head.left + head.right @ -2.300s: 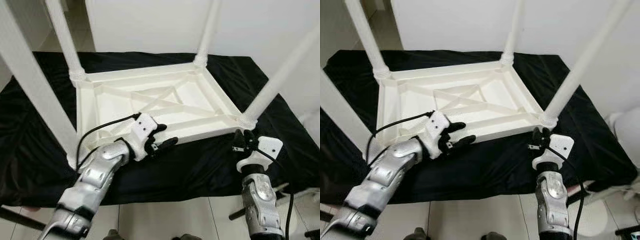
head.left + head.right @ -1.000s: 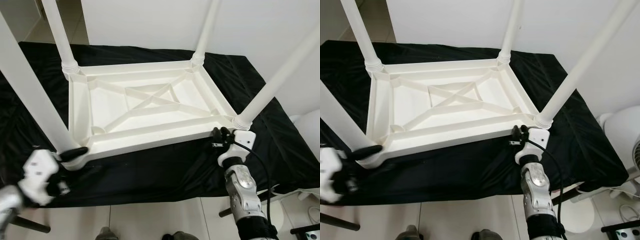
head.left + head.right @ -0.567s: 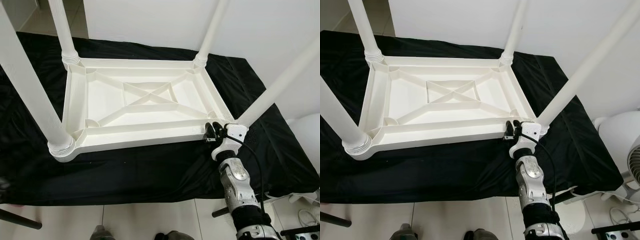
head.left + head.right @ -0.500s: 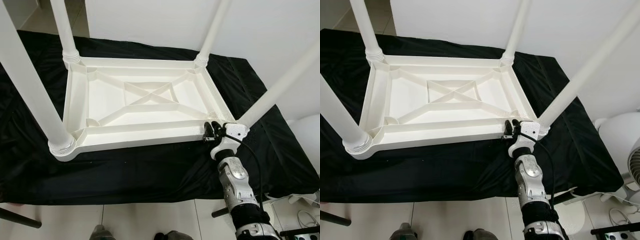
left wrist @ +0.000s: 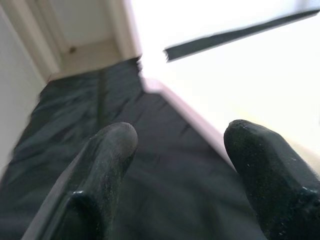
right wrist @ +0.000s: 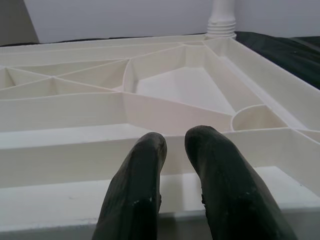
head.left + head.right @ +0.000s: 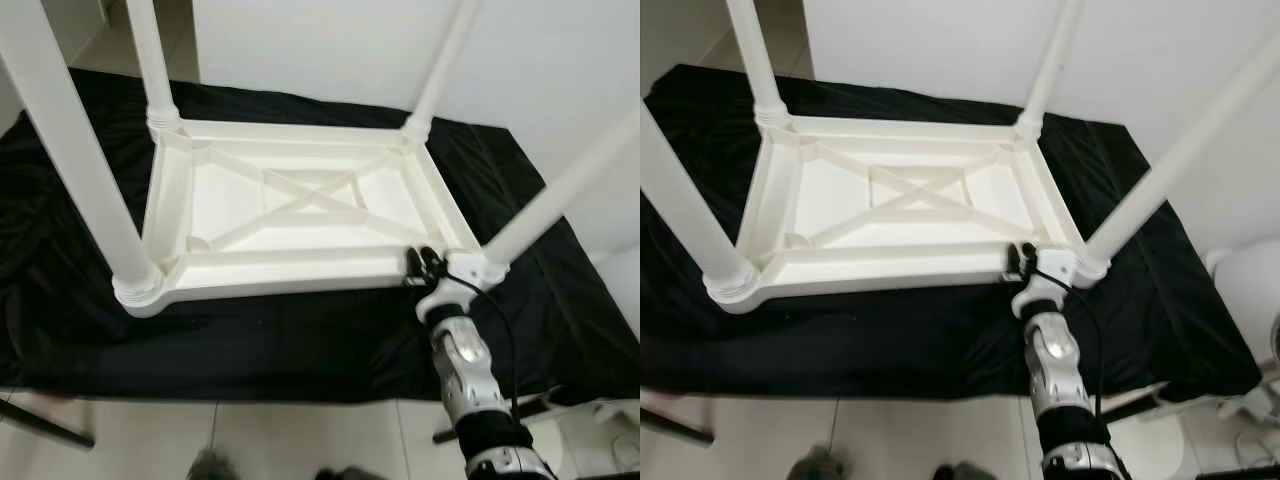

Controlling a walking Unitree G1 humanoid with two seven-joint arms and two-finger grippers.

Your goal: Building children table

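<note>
The black cloth is carrying one white table, lying upside down with four legs standing up. Since a second ago the left gripper, fingers spread, is gone from the table's near-left corner, suggesting that leg is seated. The right gripper, fingers pressed nearly together, is staying at the table's near rim

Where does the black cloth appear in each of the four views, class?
Left eye view: black cloth lies under and around the upturned table.
Right eye view: the same, a broad band before the near rim.
Left wrist view: beyond the left gripper.
Right wrist view: a dark strip past the right gripper.
Shared landmark: the white table.
</note>
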